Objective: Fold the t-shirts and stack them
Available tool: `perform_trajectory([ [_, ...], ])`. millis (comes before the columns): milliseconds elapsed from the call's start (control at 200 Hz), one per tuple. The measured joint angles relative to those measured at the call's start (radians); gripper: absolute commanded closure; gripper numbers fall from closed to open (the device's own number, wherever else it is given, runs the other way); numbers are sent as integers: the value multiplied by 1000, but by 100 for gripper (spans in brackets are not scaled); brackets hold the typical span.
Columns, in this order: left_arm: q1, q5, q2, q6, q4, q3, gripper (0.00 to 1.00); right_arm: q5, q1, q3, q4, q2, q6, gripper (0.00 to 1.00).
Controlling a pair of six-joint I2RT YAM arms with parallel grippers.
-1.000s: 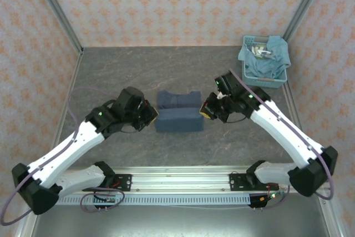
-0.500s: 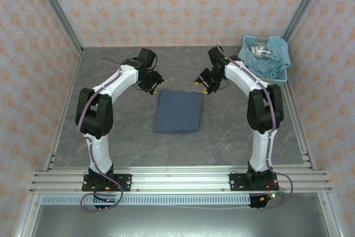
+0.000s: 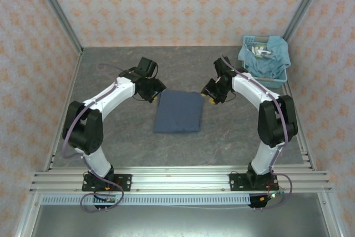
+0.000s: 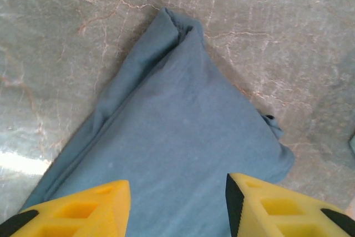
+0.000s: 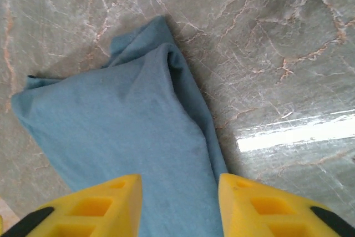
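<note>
Both grippers have come a little closer to the far corners of the dark t-shirt [image 3: 177,111], which lies folded flat in the middle of the table [image 3: 111,137]. The left gripper [image 3: 157,96] and the right gripper [image 3: 207,95] hang over it with fingers apart, holding nothing. A lighter t-shirt [image 3: 274,54] lies in the basket [image 3: 280,77] at the far right.

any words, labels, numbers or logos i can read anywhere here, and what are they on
None can be read. The folded slate-blue t-shirt is plain; the light-blue basket, the yellow left pincer and right pincer carry no print; the wallpaper has only an ornament pattern. A white patch in the basket is too small to tell.
</note>
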Motion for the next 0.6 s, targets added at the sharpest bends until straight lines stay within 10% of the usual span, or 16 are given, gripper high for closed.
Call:
perform_trajectory([
  [175,1,14,65,16,-2,13,61,-36,6,-18,51,17,-3,85],
  [600,-71,3,173,-28,60,72,66,-97,87,-47,115,127,37,87],
])
